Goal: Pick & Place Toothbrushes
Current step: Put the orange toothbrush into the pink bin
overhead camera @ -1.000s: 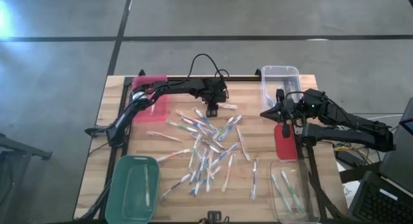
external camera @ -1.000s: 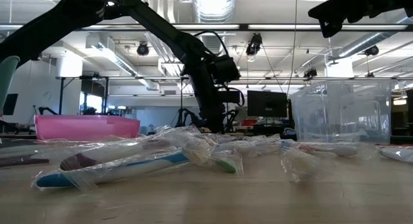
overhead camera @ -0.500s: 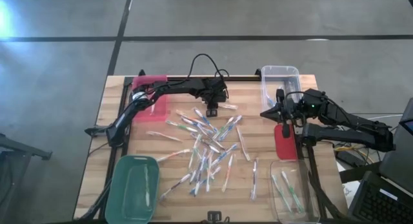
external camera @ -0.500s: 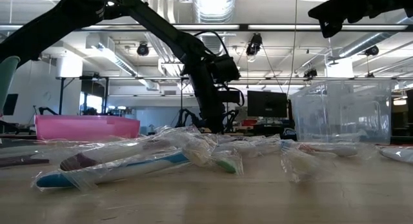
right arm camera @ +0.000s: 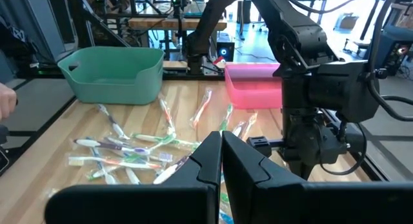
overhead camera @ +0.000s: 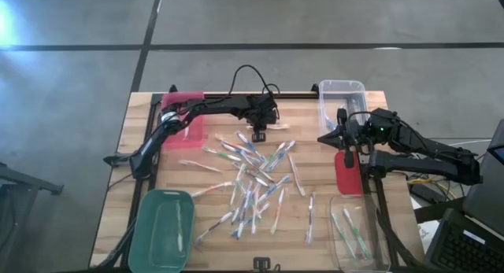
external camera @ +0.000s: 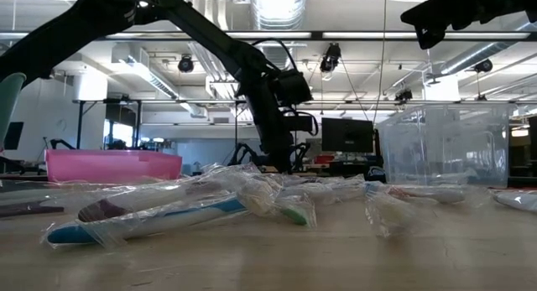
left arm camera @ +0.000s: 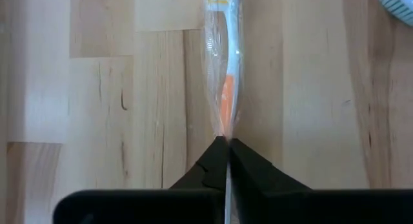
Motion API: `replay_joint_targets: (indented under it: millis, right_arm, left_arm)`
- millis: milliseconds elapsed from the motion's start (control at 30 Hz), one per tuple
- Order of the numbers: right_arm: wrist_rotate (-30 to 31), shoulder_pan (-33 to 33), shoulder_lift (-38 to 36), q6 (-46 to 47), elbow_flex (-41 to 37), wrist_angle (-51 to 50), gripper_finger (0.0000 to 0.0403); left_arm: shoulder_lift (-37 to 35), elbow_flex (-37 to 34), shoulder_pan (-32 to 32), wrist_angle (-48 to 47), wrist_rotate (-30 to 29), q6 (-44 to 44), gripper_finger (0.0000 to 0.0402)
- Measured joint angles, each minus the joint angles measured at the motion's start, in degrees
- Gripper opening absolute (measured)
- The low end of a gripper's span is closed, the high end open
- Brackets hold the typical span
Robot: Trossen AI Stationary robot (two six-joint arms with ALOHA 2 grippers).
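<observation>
Several wrapped toothbrushes [overhead camera: 252, 182] lie scattered flat on the middle of the wooden table [overhead camera: 213, 249]. One with an orange handle in a clear wrapper [left arm camera: 224, 101] lies apart at the far side [overhead camera: 277, 130]. My left gripper [overhead camera: 259, 136] reaches slanting down to its left part and is shut on it [left arm camera: 226, 141]. My right gripper [overhead camera: 324, 137] hangs shut above the table's right side, holding nothing [right arm camera: 220, 137]. My left gripper pinches the toothbrush partway along [left arm camera: 224, 130], by the orange handle, between its two fingertips. The fingers come slanting down from the table's left and far side, in line with the toothbrush. The toothbrush lies flat on the table, stretching away from the fingers.
A pink bin [overhead camera: 183, 116] stands at the far left and a green bin [overhead camera: 161, 230] at the near left. One clear bin [overhead camera: 341, 100] is at the far right, another [overhead camera: 358, 235] with a few toothbrushes at the near right. A red rectangular piece [overhead camera: 349, 175] lies between them.
My left gripper has stayed in place and shut its fingers on the orange-handled toothbrush. The toothbrush has shifted a little.
</observation>
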Motion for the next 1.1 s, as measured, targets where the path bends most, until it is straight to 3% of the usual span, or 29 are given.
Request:
replay_joint_targets:
  millis: [733, 1100]
  right_arm:
    - [0.0, 0.0, 0.0, 0.1, 0.0, 0.0, 0.0008]
    - [0.0, 0.0, 0.0, 0.0, 0.0, 0.0, 0.0008]
  left_arm:
    - [-0.4, 0.9, -0.2, 0.4, 0.0, -4.4, 0.0001]
    - [-8.9, 1.0, -0.2, -1.7, -3.3, -9.5, 0.0]
